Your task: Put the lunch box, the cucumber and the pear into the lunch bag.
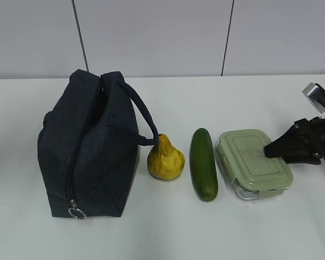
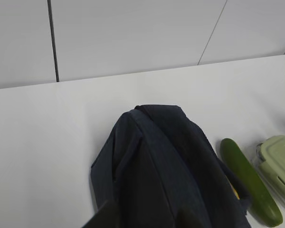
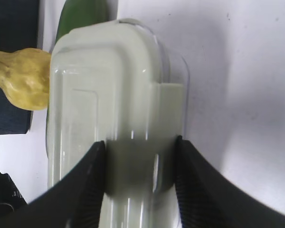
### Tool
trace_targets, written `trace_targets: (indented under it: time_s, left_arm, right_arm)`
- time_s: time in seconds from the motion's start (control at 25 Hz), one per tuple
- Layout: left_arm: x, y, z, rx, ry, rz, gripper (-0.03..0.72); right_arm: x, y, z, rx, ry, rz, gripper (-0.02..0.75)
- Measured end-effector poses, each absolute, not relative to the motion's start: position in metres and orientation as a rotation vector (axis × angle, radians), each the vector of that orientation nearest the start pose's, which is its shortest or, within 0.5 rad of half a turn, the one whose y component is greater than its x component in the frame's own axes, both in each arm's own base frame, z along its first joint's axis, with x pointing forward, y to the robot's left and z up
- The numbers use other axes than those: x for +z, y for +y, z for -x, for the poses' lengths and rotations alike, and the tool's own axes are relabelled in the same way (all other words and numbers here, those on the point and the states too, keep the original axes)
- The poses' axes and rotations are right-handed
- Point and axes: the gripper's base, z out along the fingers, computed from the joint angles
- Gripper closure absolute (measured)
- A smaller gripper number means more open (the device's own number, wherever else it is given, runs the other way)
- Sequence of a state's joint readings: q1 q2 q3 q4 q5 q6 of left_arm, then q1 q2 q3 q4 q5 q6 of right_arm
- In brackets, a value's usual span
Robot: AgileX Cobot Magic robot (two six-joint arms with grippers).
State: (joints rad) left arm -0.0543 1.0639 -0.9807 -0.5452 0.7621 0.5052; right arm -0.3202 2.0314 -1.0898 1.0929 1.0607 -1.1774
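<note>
White bench (image 1: pixel 168 233) carrying four items in a row between its left and right edges. Nearest the left edge stands the lunch bag (image 1: pixel 89 146), upright, dark navy, its zipper running down the end that faces the front edge, with a silver ring pull (image 1: pixel 76 212) at the bottom; the looped strap handle (image 1: pixel 142 116) arches from its top toward the pear (image 1: pixel 165 158). The pear lies just beside the bag, neck pointing toward the far edge, touching or almost touching the strap end. The cucumber (image 1: pixel 203 163) lies near the pear, lengthwise from the far edge toward the front edge. The lunch box (image 1: pixel 253 162), with pale green clip lid and clear base, sits just beside the cucumber, toward the right edge.

The right claw (image 1: pixel 272 149) reaches in from the right edge over the lunch box lid. In the right wrist view its two dark fingers (image 3: pixel 88 183) are spread, straddling the box's right-hand edge, one on the lid and the other down the outer side. The claw is closed on the lunch box, gripping it.

The left wrist view looks down on the top of the bag (image 2: pixel 166 171); only a dark blurred edge of the left claw (image 2: pixel 147 216) shows at the bottom, and its state cannot be told.
</note>
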Motion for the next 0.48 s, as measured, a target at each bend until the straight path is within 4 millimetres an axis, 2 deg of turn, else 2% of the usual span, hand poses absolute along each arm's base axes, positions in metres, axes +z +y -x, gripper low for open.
trace_targets:
  time_s: [0.48]
  left_arm:
    - [0.3506,-0.0463,-0.2108,-0.426,2.269,-0.387,0.446]
  right_arm:
    - [0.1279,-0.0388,-0.3462,1.175,2.556,0.159,0.414]
